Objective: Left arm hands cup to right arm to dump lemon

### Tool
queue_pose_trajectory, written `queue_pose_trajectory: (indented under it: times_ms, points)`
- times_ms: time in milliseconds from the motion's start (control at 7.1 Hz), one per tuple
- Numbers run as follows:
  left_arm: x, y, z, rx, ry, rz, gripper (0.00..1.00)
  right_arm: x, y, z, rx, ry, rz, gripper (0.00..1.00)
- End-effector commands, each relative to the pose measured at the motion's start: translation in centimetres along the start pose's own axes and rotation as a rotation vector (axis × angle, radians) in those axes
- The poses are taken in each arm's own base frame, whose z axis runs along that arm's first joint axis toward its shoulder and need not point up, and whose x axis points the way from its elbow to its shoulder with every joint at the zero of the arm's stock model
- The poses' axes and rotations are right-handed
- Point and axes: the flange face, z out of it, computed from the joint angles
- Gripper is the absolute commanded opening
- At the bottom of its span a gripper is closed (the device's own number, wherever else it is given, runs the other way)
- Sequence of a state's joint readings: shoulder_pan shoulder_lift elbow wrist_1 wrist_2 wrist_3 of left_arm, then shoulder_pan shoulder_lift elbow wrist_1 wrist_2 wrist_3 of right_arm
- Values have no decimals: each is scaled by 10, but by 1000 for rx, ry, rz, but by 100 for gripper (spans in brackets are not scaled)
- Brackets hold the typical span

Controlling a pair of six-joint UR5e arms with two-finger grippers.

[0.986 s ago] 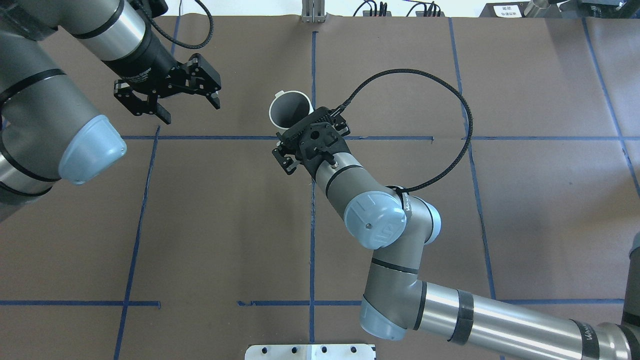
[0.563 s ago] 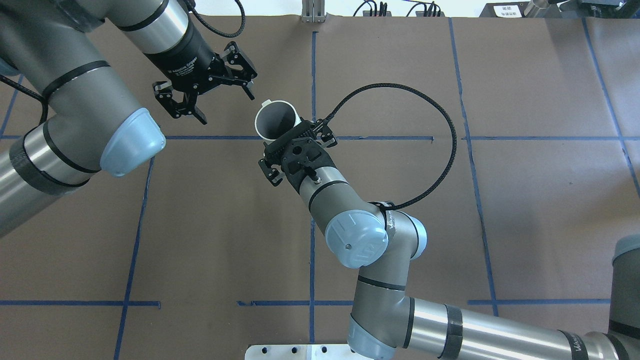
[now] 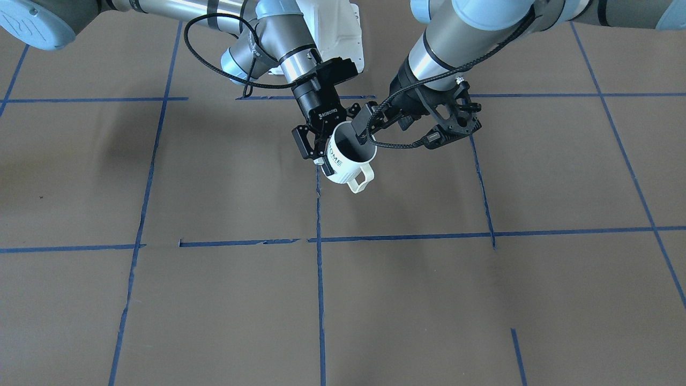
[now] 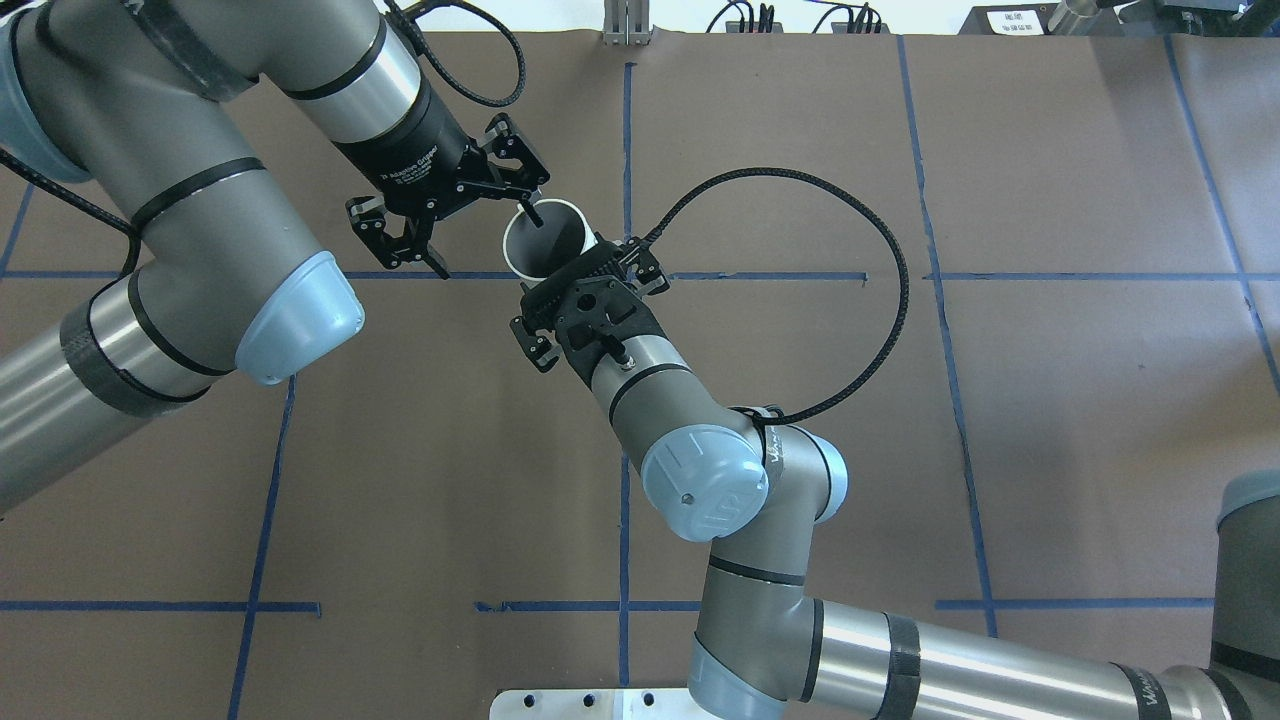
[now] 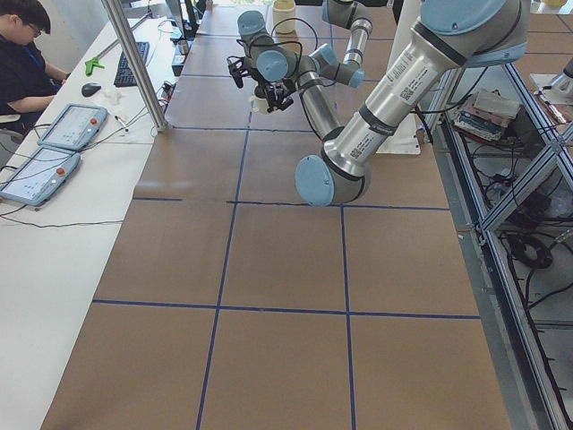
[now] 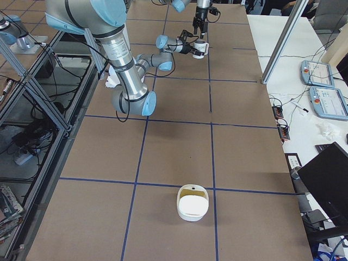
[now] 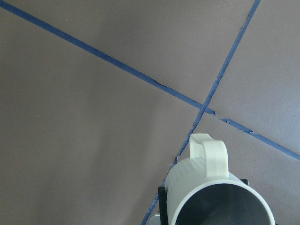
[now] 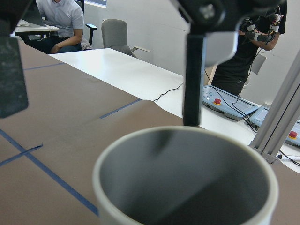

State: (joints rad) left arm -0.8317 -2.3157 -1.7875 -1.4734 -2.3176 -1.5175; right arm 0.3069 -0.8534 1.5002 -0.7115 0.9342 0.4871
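The cup (image 4: 545, 243) is a white mug with "HOME" lettering (image 3: 351, 158) and is held above the table, mouth up. My right gripper (image 4: 560, 268) is shut on its body from the near side (image 3: 331, 140). My left gripper (image 4: 487, 243) is open at the cup's rim. One of its fingers (image 8: 193, 79) reaches down over the far rim into the mouth, and the other stays outside. The left wrist view looks down on the handle (image 7: 208, 157). The lemon shows in no view, and the cup's grey inside (image 8: 187, 178) looks bare where visible.
A white tub (image 6: 192, 203) sits on the brown paper at the table's end on my right. Blue tape lines (image 4: 624, 470) grid the table. A person (image 5: 27, 54) sits at a white side table with control pendants (image 5: 72, 125) on it.
My left arm has swung right, and its open gripper has gone from well apart to straddling the cup's rim. My right arm has carried the cup a little leftward.
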Motion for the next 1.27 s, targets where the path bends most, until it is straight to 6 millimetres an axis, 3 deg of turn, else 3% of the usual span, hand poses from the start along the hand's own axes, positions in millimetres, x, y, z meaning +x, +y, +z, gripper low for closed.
queue_pose_trajectory:
  times_ms: [0,563,704,845,1126]
  points:
    - [1,3,3,-2,-2,7,100,-2,-6,-1,8,-3,13,12]
    - [1,5,7,-8,-6,4,98,-3,-8,-2,14,-8,26,13]
    - [1,5,7,-8,-6,4,88,-3,-9,-2,15,-10,29,13]
    - [1,5,7,-8,-6,5,70,-3,-9,-2,15,-12,37,12]
    - [0,5,8,-8,-8,6,66,-3,-9,-2,14,-11,40,12]
